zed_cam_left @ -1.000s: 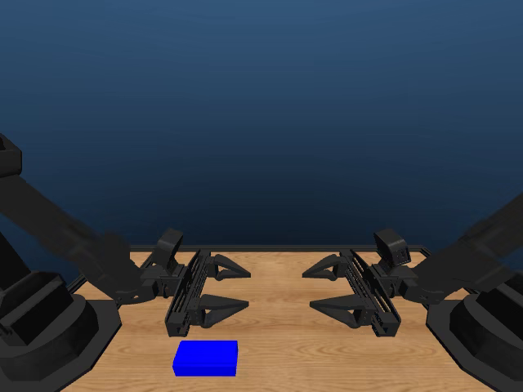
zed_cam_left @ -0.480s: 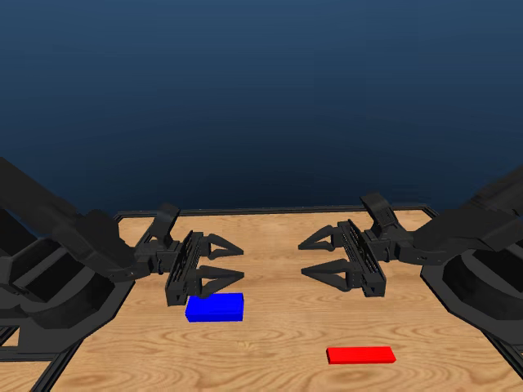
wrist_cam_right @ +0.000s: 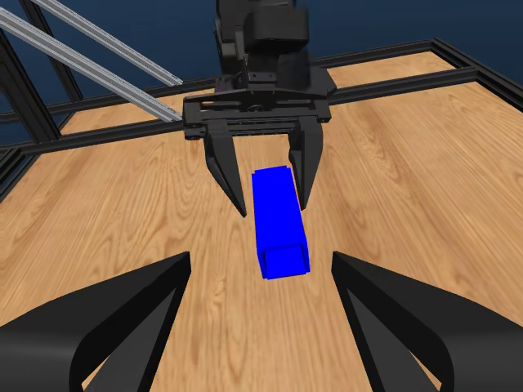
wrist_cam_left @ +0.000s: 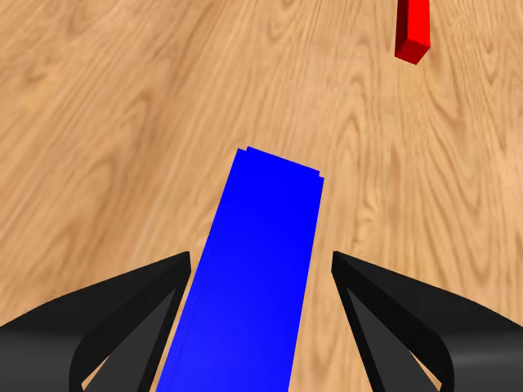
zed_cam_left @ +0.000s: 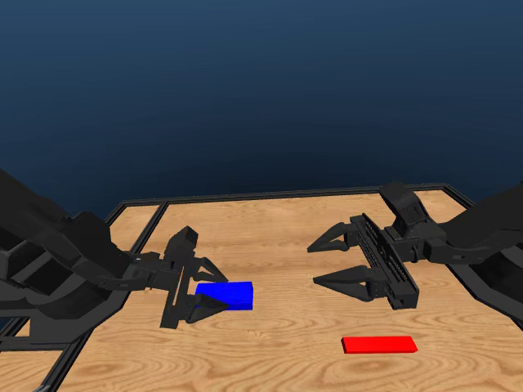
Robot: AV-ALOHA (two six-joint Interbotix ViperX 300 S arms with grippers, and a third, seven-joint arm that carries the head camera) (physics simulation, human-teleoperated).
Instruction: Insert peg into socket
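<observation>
L gripper now straddles socket; no writing.

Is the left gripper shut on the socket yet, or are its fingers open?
Open. The left gripper straddles the socket; the left wrist view shows bare table between each finger and the block.

Place: rendered simulation workcell
Evidence: flat wood-grain tabletop, black frame along its edge, featureless dark-blue backdrop behind it
</observation>
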